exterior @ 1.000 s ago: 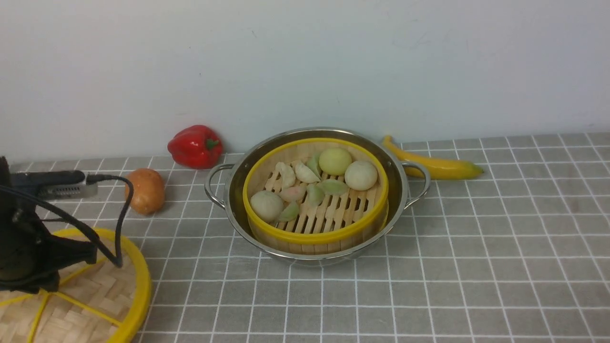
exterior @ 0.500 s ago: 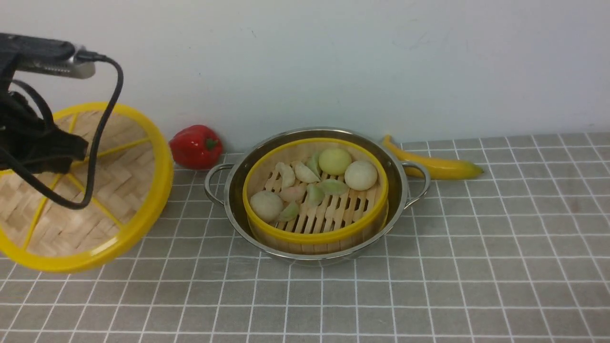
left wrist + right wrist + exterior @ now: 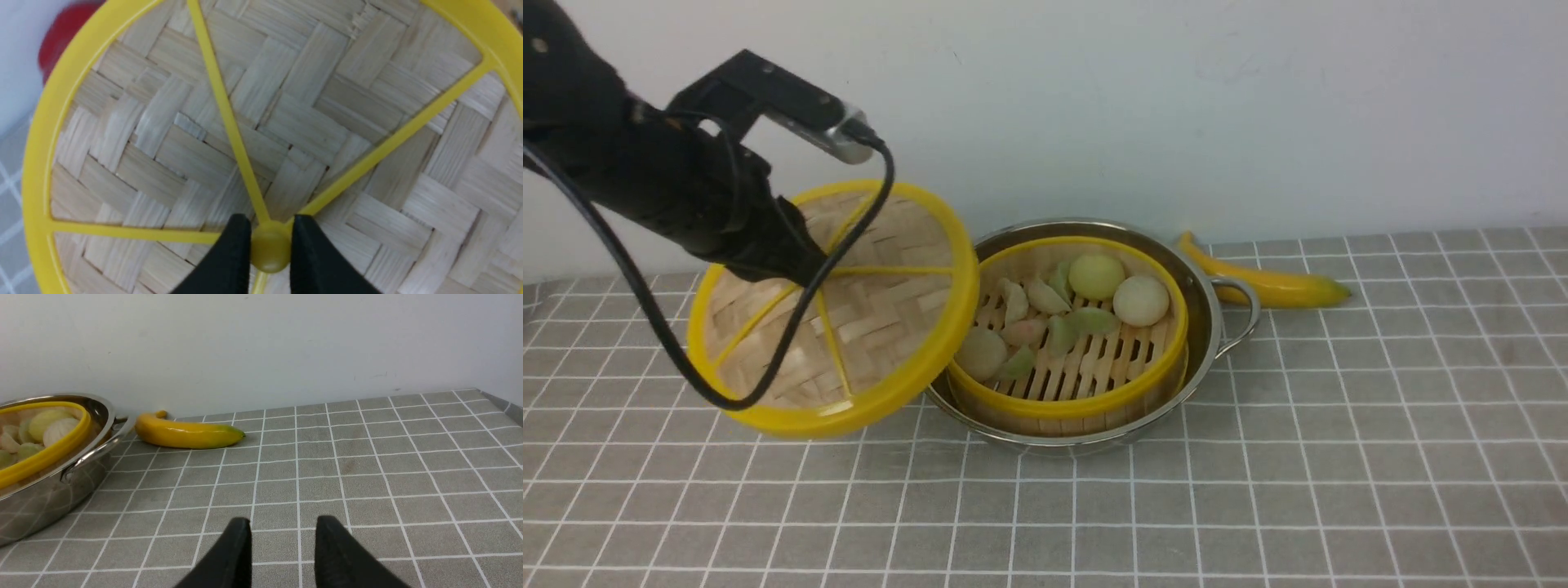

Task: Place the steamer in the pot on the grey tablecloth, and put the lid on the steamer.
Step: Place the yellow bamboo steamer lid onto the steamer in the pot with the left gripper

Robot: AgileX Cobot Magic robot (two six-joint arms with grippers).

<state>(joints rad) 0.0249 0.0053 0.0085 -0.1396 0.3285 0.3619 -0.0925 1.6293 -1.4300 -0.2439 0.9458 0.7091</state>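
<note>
The steamer, a yellow-rimmed bamboo basket holding pale buns and dumplings, sits inside the shiny pot on the grey tablecloth. My left gripper holds the woven lid in the air, tilted, its right edge overlapping the pot's left side. In the left wrist view the gripper is shut on the yellow centre knob of the lid. My right gripper stands open over bare tablecloth, right of the pot and the steamer, and is out of the front view.
A banana lies behind the pot's right handle, against the wall; the right wrist view shows the banana too. A red pepper peeks past the lid's rim in the left wrist view.
My left arm has lifted the lid off the cloth at the front left and carried it up and right to the pot's left side. The steamer, pot and banana have not moved.
</note>
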